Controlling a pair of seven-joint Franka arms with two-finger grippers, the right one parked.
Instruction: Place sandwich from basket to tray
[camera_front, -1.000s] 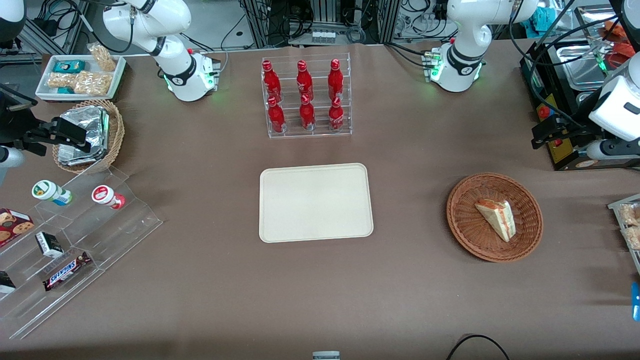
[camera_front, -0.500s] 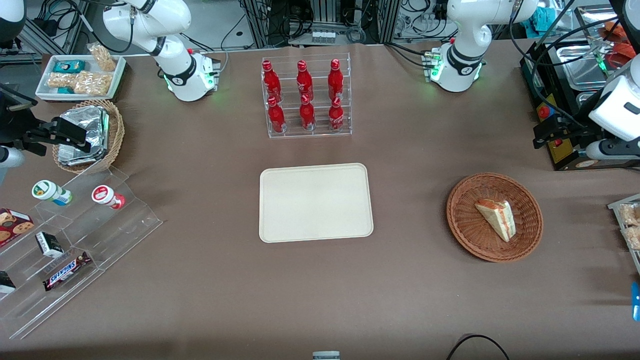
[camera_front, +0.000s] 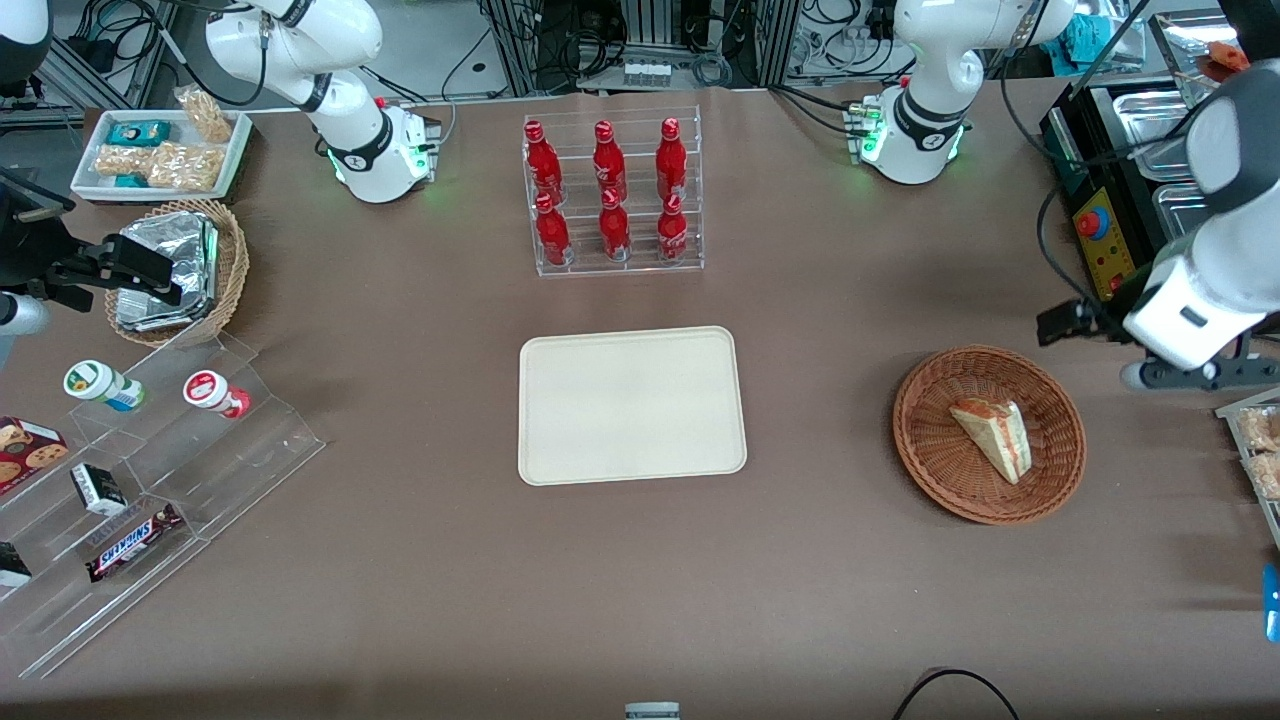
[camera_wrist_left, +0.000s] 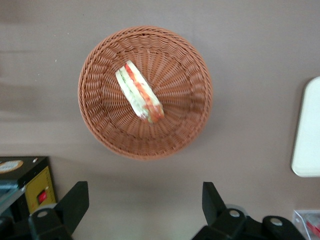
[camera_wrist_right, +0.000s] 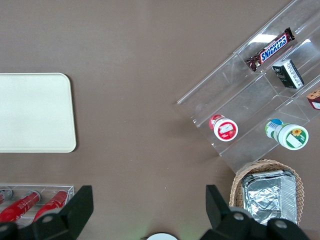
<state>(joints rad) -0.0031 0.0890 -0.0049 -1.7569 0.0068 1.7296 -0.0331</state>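
Gripper (camera_wrist_left: 142, 210) spread wide above the basket's (camera_front: 925, 460) rim – nothing held.
The sandwich (camera_front: 993, 435) lay in the basket; bare table (camera_front: 820, 400) separated it from the tray (camera_front: 631, 405).

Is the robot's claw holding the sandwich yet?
No, the gripper holds nothing. Its fingers are open, up above the table beside the basket, and the sandwich lies in the basket untouched.

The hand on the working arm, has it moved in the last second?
Yes. The hand has come nearer the basket, away from the black box with the red button. Its fingers are open. The sandwich lies untouched.
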